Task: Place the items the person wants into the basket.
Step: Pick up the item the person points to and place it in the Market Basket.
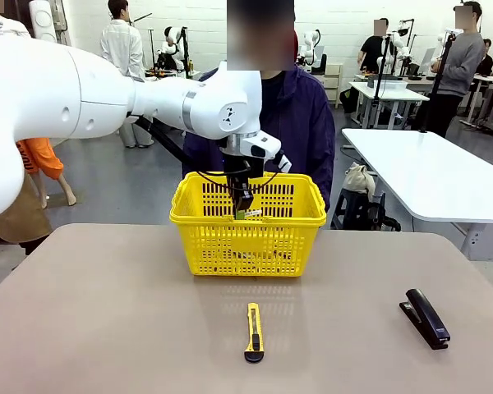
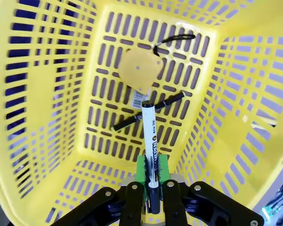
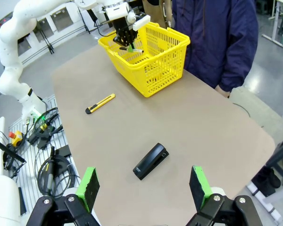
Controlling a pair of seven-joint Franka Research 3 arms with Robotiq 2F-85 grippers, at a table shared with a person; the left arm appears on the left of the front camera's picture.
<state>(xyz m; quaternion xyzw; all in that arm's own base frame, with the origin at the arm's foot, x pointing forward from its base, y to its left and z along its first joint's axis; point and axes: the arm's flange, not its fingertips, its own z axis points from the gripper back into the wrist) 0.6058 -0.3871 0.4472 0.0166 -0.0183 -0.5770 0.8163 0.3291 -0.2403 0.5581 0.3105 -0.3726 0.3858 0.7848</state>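
1. Busy lab behind; on the tan table [image 1: 107, 312] the left gripper [image 1: 244, 205] is held over the yellow basket [image 1: 246, 242].
2. Wrist view: the marker [image 2: 150, 141] is clamped, roughly level above the tape measure [image 2: 137, 70] and pen [image 2: 148, 110]; best released low.
3. Right gripper [image 3: 144, 186] is spread wide near the stapler [image 3: 151, 161], nothing held.

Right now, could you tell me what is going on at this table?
The left gripper is shut on a black marker, holding it inside the yellow basket, where a tape measure and a thin pen already lie. The right gripper hangs open over the table. A utility knife and stapler remain on the table, with the person standing behind the basket.
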